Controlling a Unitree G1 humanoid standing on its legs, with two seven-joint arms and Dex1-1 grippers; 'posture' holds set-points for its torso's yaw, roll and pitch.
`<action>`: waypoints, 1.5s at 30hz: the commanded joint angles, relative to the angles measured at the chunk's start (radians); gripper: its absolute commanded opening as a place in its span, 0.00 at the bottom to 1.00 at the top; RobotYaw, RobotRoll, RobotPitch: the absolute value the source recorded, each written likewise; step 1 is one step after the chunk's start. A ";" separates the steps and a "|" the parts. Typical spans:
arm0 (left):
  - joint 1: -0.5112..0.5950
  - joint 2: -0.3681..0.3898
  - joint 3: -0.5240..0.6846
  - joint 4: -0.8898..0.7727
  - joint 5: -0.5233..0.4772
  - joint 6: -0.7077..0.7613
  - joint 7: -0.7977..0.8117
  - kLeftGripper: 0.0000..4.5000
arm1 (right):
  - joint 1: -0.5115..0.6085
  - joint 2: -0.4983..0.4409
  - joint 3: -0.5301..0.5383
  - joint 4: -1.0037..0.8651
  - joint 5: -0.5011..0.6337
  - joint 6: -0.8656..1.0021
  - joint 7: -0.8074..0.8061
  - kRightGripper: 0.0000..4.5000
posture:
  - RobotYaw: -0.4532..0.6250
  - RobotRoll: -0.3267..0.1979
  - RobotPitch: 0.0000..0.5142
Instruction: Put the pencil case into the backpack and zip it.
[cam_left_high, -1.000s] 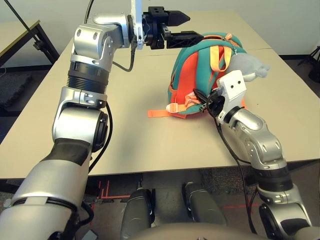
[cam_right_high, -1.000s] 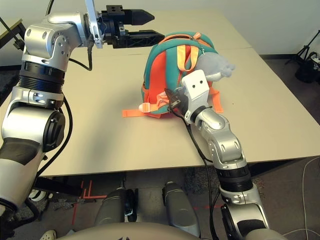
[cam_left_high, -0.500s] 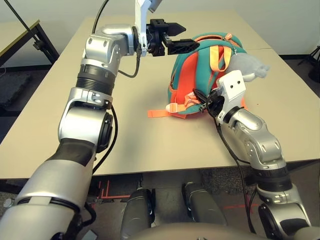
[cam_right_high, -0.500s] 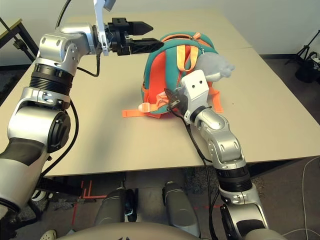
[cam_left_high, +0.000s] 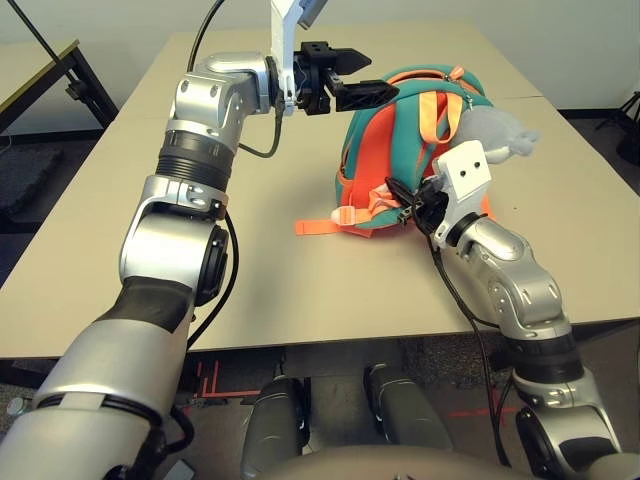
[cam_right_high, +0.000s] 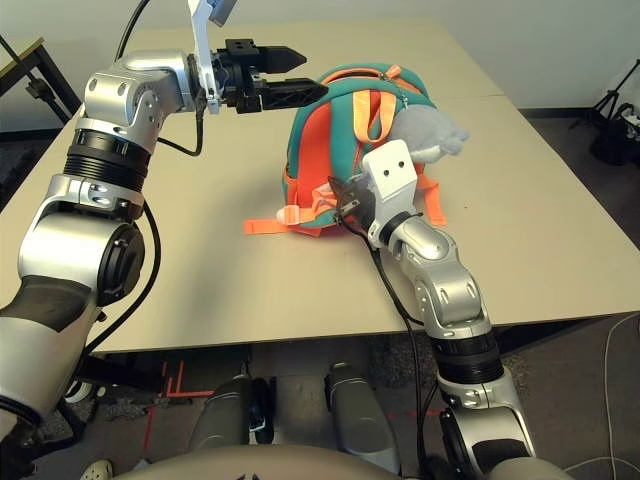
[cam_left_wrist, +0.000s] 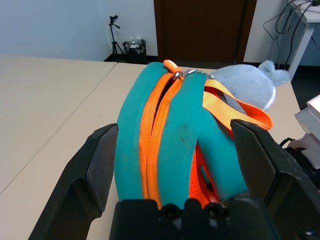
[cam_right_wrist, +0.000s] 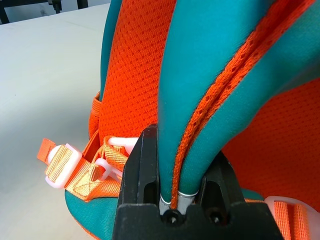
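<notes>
Since a sec ago the left arm has barely moved: its hand was already by the top of the bag, now sits slightly lower, right at the backpack's upper end. Nothing else shifted; right arm and bag same as before.

Table: big beige top, mostly bare. Backpack stands upright on it a bit right of centre, orange body w/ teal trim, straps facing the robot, grey plush charm on its far-right side, orange webbing strap trailing out on the table to the left.

Left gripper: released, fingers spread wide, straddling the top of the bag w/o touching as far as I can tell. Zip line runs between them; metal zip pull sits at the far end of the teal band.

Right gripper: clenched on a teal shoulder strap low on the bag, seemingly holding it steady.

Pencil case: not visible on the table, so prob already inside, can't confirm. Zip looks open along the stretch in view, so zipping is still to be done; likely left: close the zip & let go.
</notes>
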 joint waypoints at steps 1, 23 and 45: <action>-0.010 -0.002 -0.007 0.009 0.014 -0.008 -0.012 1.00 | 0.001 0.011 0.037 0.012 0.008 -0.005 0.025 0.14 | 0.18 0.62 0.16; 0.023 0.037 -0.036 -0.117 -0.001 0.066 -0.097 1.00 | -0.006 0.012 0.043 0.024 0.005 -0.017 0.037 0.14 | 0.19 0.62 0.14; 0.096 0.076 -0.099 -0.339 -0.045 0.259 -0.190 1.00 | -0.005 0.017 0.046 0.036 0.003 -0.024 0.037 0.14 | 0.19 0.62 0.16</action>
